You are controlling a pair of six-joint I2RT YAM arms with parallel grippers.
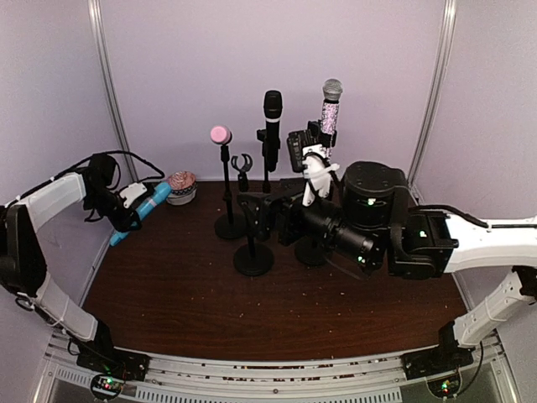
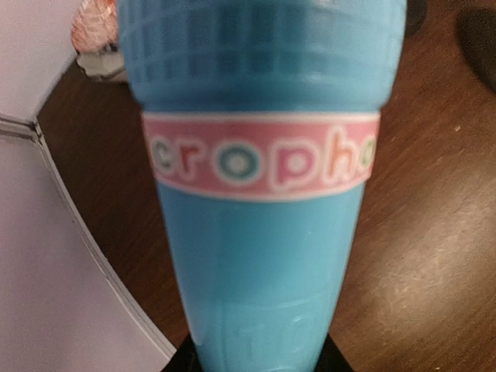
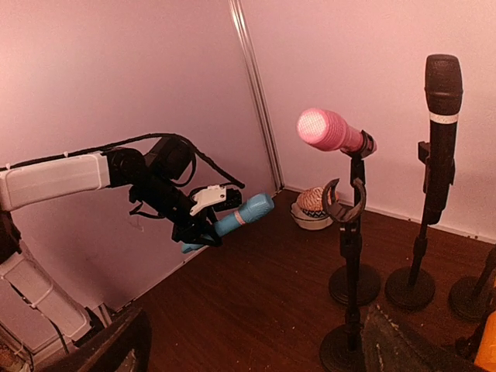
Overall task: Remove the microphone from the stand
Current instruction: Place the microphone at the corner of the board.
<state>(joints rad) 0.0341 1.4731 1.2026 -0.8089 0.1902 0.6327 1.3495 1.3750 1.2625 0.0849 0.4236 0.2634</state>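
Over the left edge of the counter [image 1: 176, 306], the left gripper [image 1: 126, 210] pinches the blue microphone [image 1: 144, 210] by its handle, tilted and well apart from the stands. Near the counter's middle, the right gripper [image 3: 260, 345] stands spread wide beside an empty stand [image 3: 350, 232].

Mic [image 1: 153, 201] in L hand [image 1: 127, 218], left of stands [image 1: 252, 239]
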